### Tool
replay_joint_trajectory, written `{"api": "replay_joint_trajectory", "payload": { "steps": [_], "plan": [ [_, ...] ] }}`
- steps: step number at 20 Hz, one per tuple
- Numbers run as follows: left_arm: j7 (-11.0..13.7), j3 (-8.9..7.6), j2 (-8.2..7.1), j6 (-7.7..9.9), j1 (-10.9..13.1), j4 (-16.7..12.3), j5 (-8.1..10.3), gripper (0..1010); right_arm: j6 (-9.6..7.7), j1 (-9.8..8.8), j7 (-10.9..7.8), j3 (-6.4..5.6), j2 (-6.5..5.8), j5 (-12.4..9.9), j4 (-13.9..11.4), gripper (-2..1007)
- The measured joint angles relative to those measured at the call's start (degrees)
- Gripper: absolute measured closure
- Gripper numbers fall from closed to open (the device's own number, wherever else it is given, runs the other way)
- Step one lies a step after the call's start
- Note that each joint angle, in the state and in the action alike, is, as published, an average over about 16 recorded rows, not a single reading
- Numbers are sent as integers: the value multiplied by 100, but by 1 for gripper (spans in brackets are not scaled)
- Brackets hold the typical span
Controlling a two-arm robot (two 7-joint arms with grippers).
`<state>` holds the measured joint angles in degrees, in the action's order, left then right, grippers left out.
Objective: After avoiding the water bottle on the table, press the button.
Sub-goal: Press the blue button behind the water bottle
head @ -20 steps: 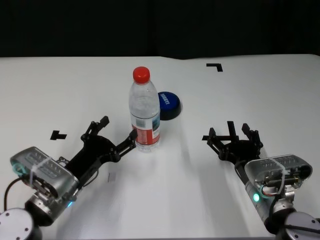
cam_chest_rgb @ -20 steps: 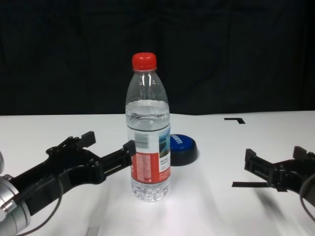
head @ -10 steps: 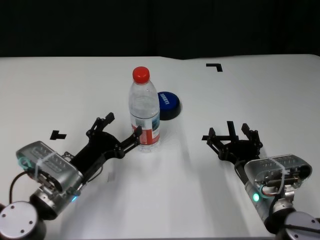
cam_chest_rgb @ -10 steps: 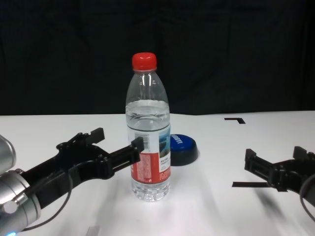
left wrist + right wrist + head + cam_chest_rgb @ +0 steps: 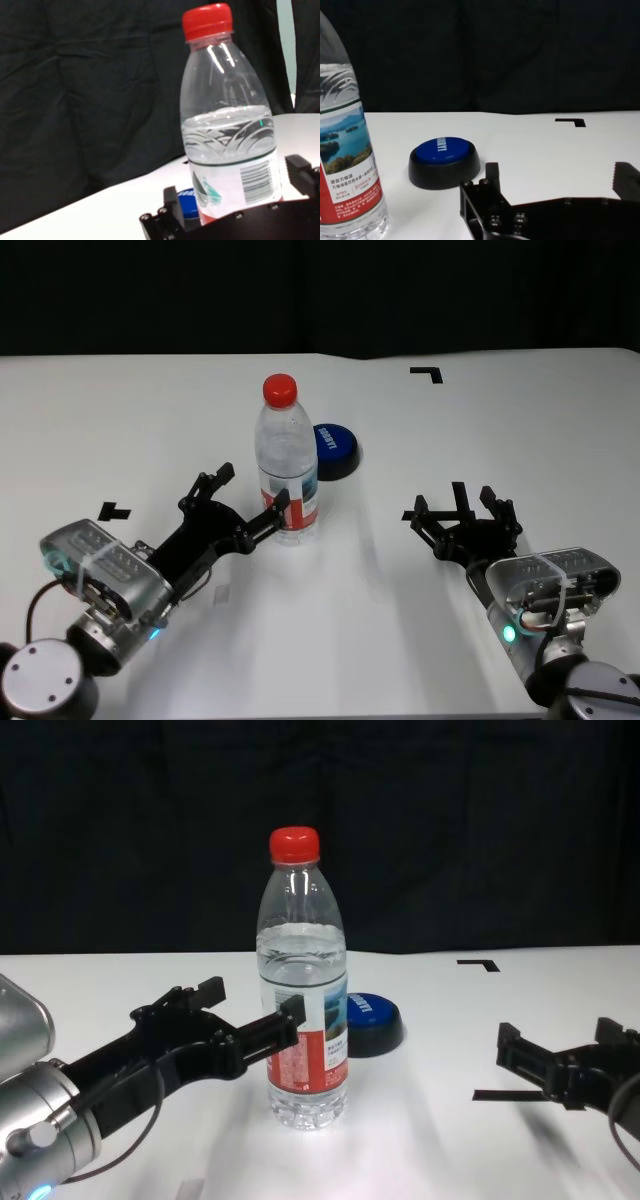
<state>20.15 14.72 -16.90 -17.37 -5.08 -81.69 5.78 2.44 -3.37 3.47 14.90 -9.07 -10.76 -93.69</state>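
- White table [image 5: 120,410] under a black backdrop, with small black tape marks scattered on it.
- Left gripper [image 5: 246,494] reaches in low from the near left, its fingers spread wide. One fingertip [image 5: 290,1007] sits at the label of the water bottle [image 5: 287,462]; whether it touches cannot be told.
- That clear bottle, red-capped and partly filled, stands upright near the table's middle.
- Just behind the bottle and slightly to its right lies the blue button [image 5: 334,449], unpressed by the look of it.
- Right gripper [image 5: 463,514] rests near the table on the near right, fingers open, holding nothing, well apart from the button.
- Judgement: the avoiding step is in hand. Next, the left arm should swing clear of the bottle without tipping it, then come down on the dome.
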Motion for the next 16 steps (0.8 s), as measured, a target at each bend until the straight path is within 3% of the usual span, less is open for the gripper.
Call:
{"api": "replay_joint_trajectory", "payload": {
  "steps": [8, 16],
  "plan": [
    [-54, 7, 13, -2, 26, -26, -16, 7, 0, 0, 0, 0, 0, 0, 0, 2],
    [-154, -95, -19, -18, 210, -193, -31, 7, 0, 0, 0, 0, 0, 0, 0, 3]
  ]
}}
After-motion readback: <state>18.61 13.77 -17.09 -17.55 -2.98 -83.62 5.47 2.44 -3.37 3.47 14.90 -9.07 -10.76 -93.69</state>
